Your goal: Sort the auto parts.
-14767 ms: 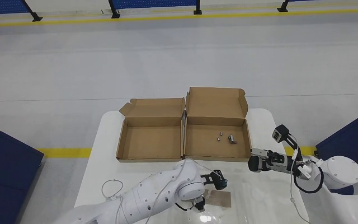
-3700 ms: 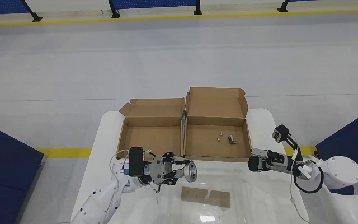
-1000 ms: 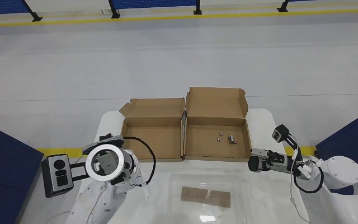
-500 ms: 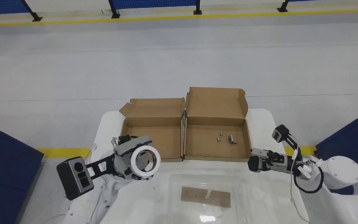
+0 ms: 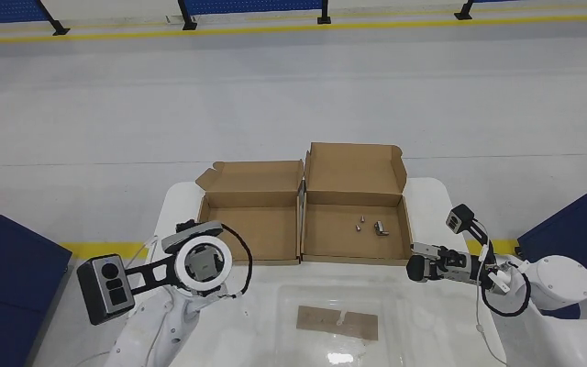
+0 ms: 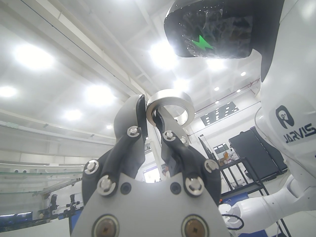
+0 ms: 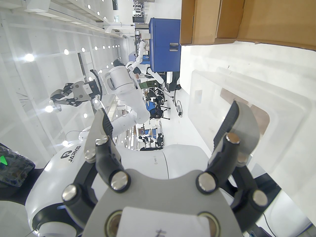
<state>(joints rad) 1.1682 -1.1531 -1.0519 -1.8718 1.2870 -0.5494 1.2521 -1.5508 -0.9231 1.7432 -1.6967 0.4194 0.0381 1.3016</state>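
Grips a metal ring [image 6: 170, 95] in the left pincer [image 6: 150, 114], pinched across its wall: one finger through the hole, the other against the outside. Holds it raised well off the desk [image 5: 426, 206], over the left side, pincer pointing upward, hole facing up, axis roughly upright.

From there, two open cardboard boxes toward the far edge. Left box [image 5: 243, 234], bare inside, the nearer to the ring; right box [image 5: 326, 234] beside it, with a few small metal parts [image 5: 374, 225] lying near its right wall. Probably calls for a wrist turn downward and a reach toward the far edge, over the left box's near wall. Likely the left box for the ring, as a kind apart from those small parts, though not certain from here. Some risk of a slip during the turn: smooth metal, only a thin wall pinched.

Right pincer [image 7: 167, 110] spread wide, nothing between its fingers, at the desk's right edge, just beside the right box's near right corner. Farther from the ring, so probably no part in this move.

Clear plastic tray [image 5: 286, 303] at the middle of the near edge, a brown card [image 5: 337, 322] lying in it. Smooth white desk top. Around it a big hall: pale floor [image 5: 275, 92], yellow lines [image 5: 275, 27], blue panels [image 5: 27, 266] at either side, bright ceiling lamps [image 6: 32, 55].
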